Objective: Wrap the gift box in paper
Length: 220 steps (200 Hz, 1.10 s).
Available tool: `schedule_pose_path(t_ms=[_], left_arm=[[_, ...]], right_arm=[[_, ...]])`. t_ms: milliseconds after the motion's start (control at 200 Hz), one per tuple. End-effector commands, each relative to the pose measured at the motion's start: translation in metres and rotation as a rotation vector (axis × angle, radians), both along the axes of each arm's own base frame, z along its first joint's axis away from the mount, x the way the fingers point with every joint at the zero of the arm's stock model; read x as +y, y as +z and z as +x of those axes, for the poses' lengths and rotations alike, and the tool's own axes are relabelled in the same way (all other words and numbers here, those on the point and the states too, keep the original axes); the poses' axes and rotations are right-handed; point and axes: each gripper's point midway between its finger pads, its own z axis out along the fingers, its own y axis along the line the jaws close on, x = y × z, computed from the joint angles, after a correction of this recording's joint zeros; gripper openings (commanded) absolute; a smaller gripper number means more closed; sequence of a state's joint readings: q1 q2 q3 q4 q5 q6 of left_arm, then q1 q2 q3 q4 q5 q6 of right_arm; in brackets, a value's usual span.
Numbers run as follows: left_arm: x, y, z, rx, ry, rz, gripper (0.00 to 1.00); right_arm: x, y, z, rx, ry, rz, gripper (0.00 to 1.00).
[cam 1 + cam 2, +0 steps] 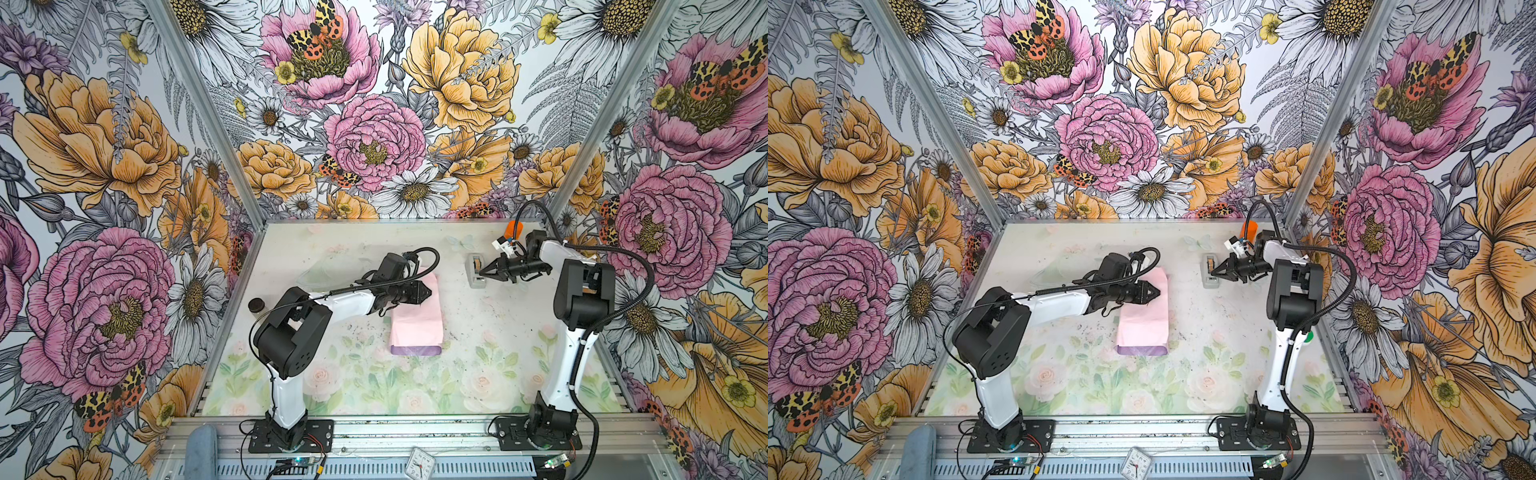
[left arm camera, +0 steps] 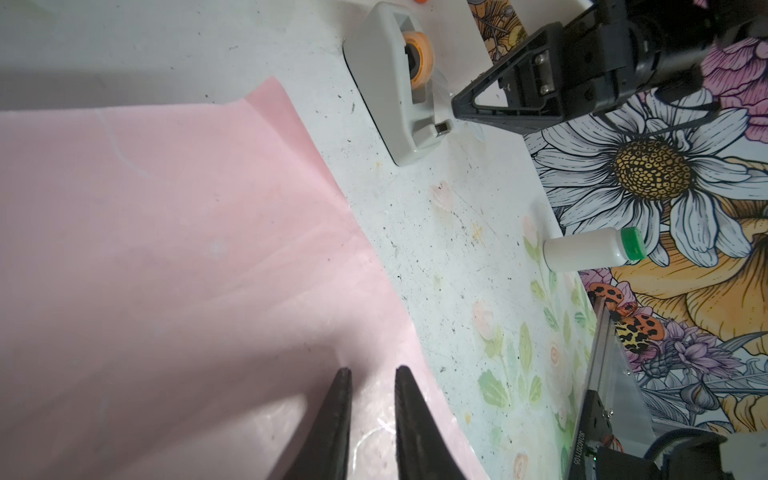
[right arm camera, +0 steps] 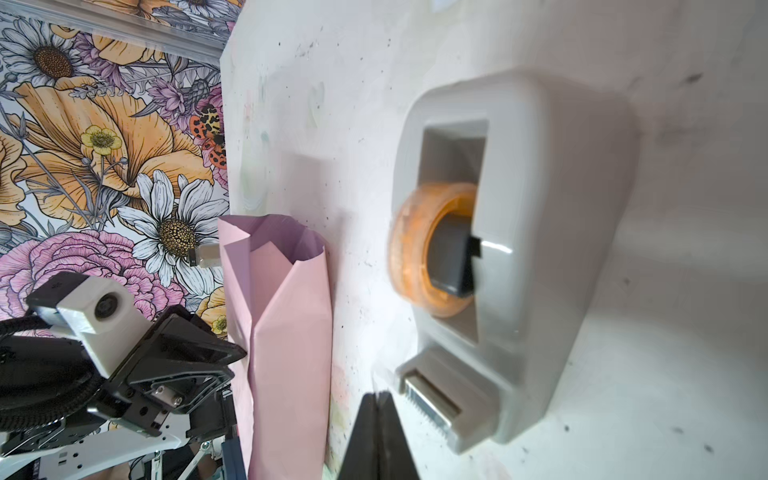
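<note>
Both jaws of the right gripper (image 3: 376,395) are pressed flat together, their tip just beside the toothed cutter (image 3: 428,401) of the dispenser (image 3: 540,249). Whether any tape is pinched between them cannot be told. The grey dispenser carries an orange-tinted roll (image 3: 415,249) and stands toward the far right corner of the desk (image 1: 478,332), as both top views show. The jaws of the left gripper (image 2: 372,370) stand a narrow gap apart with nothing between them, low over the paper (image 2: 166,249) and close to its right long edge; whether they touch it is unclear. In a top view the left gripper (image 1: 429,293) hangs over the far half of the paper (image 1: 415,328). The paper lies mid-desk, folded into a long bundle running from far to near, pink face out, with a lilac strip (image 1: 415,350) across its near end. Its far end gapes open like a tube in the right wrist view. The box does not show; the paper hides it. A white bottle (image 2: 582,251) with a green cap stands at the desk's right edge, and a black disc (image 1: 256,305) sits near the left edge.
</note>
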<state>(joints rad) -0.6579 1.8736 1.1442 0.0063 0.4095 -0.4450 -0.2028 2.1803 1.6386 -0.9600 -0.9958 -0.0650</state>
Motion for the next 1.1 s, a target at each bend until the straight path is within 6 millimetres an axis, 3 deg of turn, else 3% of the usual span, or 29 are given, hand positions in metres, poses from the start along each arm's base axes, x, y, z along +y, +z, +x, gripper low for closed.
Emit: schedule_pose_path(t_ms=[0,425,1096], left_arm=[[0.023,-0.045,-0.023,0.136,0.009,0.118,0.22],[0.023,-0.044,-0.023,0.132,0.008,0.12,0.22],[0.022,-0.042,-0.024,0.126,0.004,0.12,0.22]], right_arm=[[-0.002,0.023,-0.007,-0.015,-0.027,-0.003,0.0],[0.001,0.004,-0.032,0.047,-0.082,-0.01,0.0],[0.01,-0.022,-0.051,0.11,-0.093,-0.026,0.0]])
